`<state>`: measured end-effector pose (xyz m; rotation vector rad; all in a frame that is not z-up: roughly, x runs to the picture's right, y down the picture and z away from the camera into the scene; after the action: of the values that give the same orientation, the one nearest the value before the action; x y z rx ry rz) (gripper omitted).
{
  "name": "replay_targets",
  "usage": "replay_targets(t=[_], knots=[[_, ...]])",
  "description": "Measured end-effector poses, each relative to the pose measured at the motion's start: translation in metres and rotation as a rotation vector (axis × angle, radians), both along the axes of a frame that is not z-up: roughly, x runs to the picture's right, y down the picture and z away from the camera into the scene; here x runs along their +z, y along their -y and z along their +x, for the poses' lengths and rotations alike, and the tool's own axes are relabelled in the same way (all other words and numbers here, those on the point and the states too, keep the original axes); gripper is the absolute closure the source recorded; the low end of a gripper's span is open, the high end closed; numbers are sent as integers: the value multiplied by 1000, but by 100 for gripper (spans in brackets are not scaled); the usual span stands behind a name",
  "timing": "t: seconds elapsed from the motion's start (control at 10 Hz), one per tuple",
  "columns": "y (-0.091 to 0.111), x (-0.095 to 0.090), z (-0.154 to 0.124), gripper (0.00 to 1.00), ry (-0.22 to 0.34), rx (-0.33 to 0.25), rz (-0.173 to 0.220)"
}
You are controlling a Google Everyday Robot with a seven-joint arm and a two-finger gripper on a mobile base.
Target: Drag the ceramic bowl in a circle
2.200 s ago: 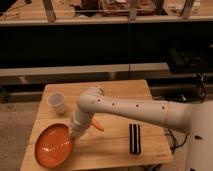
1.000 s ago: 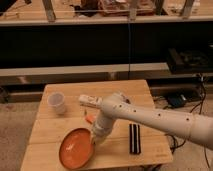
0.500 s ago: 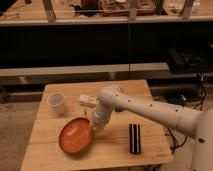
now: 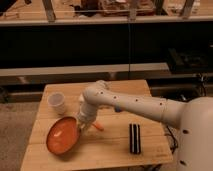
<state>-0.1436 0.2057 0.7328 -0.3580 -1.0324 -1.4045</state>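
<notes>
The ceramic bowl [image 4: 62, 135] is a wide, shallow orange-red dish with pale marks at its centre. It is held tilted over the wooden table [image 4: 115, 150] at the front left. My gripper [image 4: 81, 128] reaches down from the white arm to the bowl's right rim and holds it there. A small orange piece sticks out just right of the gripper.
A small white cup [image 4: 57, 103] stands at the table's left, behind the bowl. A black rectangular object [image 4: 134, 138] lies at the front right of the table. Dark shelving runs behind the table. My white body fills the right edge.
The bowl moved right over the front of the table, then back to the left. My arm swung with it, staying at its right rim.
</notes>
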Motion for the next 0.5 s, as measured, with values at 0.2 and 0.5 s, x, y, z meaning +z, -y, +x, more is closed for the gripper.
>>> replay_targets(t=[0.2,0.5], knots=[[-13,-15,-13,100,50,-59,16],[-32,-16,6,100,45,-94,-1]])
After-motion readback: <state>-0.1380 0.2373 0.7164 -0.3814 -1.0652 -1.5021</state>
